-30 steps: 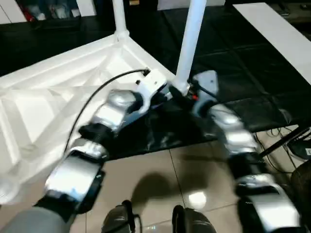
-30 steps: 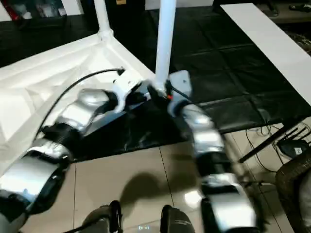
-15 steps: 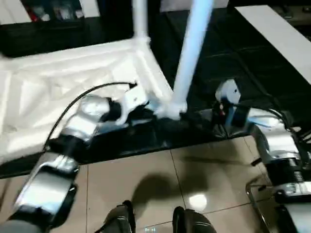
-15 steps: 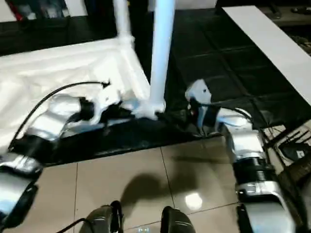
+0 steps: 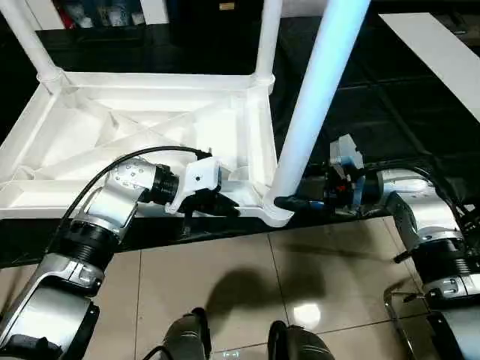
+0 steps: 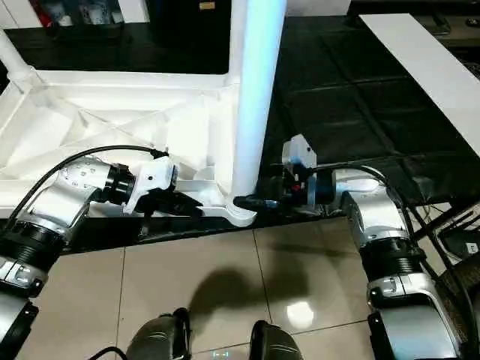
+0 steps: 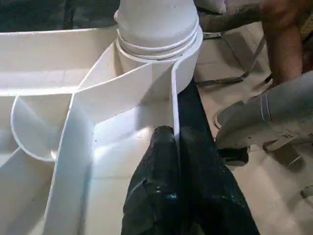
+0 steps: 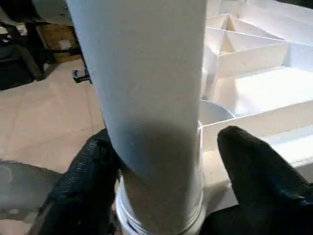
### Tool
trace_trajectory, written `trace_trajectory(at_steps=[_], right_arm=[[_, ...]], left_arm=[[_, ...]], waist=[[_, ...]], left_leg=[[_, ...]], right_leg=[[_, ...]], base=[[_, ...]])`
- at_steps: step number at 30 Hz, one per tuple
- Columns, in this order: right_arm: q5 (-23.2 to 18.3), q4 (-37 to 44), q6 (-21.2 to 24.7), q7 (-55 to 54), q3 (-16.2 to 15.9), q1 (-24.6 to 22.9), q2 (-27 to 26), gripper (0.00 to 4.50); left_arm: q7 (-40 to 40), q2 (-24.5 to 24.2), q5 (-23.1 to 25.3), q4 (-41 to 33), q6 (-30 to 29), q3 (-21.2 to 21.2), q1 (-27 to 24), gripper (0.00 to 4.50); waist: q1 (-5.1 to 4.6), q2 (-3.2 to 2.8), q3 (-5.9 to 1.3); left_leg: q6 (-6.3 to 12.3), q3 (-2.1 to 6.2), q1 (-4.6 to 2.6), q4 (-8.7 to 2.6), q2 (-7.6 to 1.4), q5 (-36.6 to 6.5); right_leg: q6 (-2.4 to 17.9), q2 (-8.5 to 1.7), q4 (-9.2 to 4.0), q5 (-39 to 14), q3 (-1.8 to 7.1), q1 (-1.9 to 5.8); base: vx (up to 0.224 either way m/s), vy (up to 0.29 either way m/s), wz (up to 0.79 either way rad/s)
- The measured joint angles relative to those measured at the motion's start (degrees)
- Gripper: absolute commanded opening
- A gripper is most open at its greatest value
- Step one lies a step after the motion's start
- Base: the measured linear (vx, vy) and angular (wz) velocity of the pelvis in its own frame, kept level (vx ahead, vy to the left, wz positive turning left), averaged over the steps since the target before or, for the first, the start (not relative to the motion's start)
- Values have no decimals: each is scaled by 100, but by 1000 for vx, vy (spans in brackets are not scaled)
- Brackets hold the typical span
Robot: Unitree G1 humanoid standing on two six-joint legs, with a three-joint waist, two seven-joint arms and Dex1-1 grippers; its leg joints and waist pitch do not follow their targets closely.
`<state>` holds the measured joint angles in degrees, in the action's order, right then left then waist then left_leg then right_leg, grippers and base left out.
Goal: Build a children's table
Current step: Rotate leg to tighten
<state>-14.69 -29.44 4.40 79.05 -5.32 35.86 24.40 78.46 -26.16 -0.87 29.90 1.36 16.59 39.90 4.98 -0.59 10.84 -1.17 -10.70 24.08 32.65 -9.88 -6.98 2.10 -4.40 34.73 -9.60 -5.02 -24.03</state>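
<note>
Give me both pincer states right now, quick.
Left pincer: shut, clamped on the tabletop's edge wall.
Right pincer: fingers either side of the near corner leg; grip cannot be told.

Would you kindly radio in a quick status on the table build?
Left gripper shut on tabletop rim wall. Right gripper jaws straddling near corner leg at its base, grip unconfirmed. Leg seated upright in socket. Nothing obstructing.
</note>
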Motion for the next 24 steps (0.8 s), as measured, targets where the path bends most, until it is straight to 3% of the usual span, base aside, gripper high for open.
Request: trace_trajectory(at_steps=[14,20,24], right_arm=[[-51,-123,237,391,-85,193,63,198],[-56,-106,351,263,-71,194,67,192],[37,-92,609,-687,157,202,-142,192]], left_arm=[[0,-9,1,-54,-51,11,-1,0],[-121,48,4,-38,-270,5,39,0],[-755,352,124,261,-696,-63,299,0]], waist=[[8,2,1],[10,2,1],[-22,3,2]], left_leg=[[0,-1,2,-2,0,0],[0,-1,0,-1,0,0],[0,-2,-5,0,-1,2]], right_leg=[[-4,0,0,-2,0,-2],[-4,0,0,-2,0,0],[-4,0,1,-2,2,1]], base=[[0,0,0],[0,0,0],[0,0,0]])
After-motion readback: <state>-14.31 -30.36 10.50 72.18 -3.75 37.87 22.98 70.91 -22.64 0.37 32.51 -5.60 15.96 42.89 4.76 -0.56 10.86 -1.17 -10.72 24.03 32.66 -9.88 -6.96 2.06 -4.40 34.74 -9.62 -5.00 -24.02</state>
